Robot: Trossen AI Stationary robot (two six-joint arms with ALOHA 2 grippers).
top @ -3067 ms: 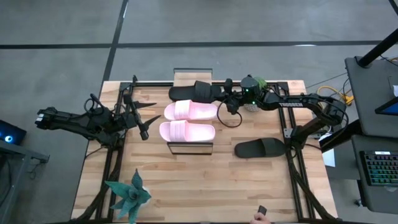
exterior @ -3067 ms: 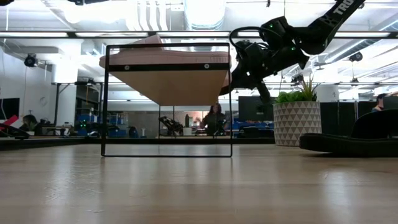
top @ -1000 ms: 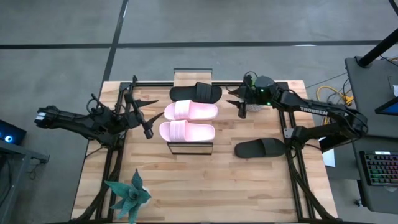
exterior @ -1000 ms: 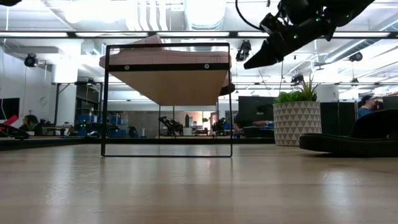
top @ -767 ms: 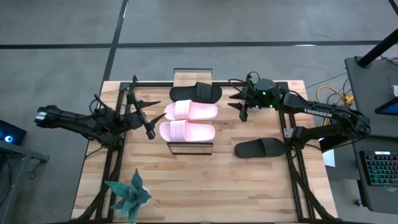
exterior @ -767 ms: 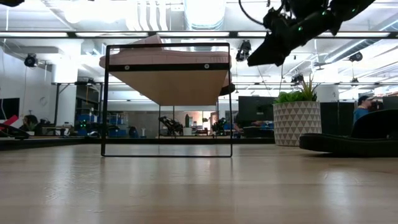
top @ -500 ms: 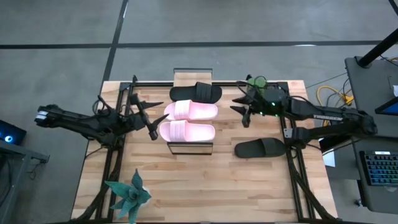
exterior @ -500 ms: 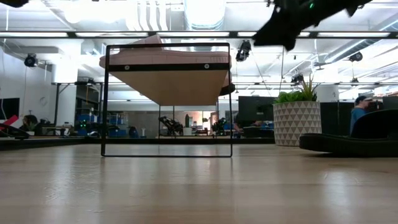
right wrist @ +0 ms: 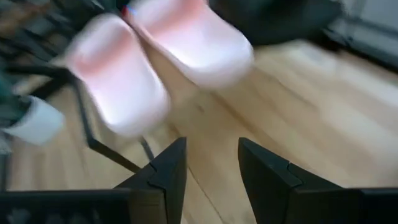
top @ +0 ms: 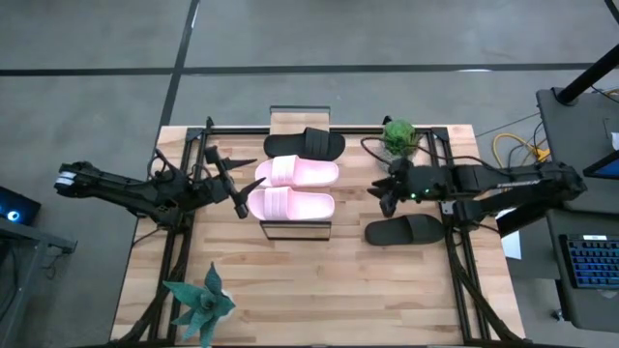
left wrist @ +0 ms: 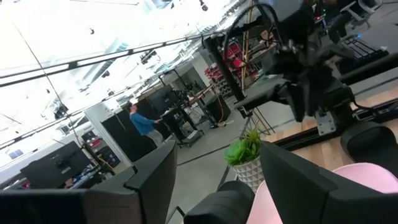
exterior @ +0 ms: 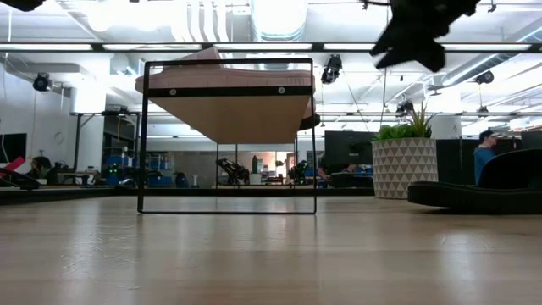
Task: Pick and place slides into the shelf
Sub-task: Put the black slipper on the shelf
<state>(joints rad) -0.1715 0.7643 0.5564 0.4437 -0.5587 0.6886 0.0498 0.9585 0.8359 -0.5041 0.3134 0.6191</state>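
The shelf [top: 298,230] stands mid-table with a black slide [top: 306,143] and two pink slides [top: 297,172] [top: 291,204] lying sole-down on its plank. A second black slide [top: 404,229] lies flat on the table to the shelf's right, also seen in the low view [exterior: 474,195]. My right gripper [top: 384,199] hovers open just above and to the far-left of that slide, high in the low view [exterior: 413,38]. My left gripper [top: 240,184] stands open at the pink slides' left ends, touching nothing.
A potted plant [top: 398,136] stands at the far right of the table, behind my right arm. A green succulent [top: 199,304] sits at the near-left corner. Black rails [top: 455,261] run along both table sides. Bare wood lies in front of the shelf.
My right gripper has swung from beside the potted plant toward the table's near edge, ending over the black slide on the table, and has turned to point toward the shelf. My left gripper has crept a little rightward toward the pink slides. The slides have stayed put.
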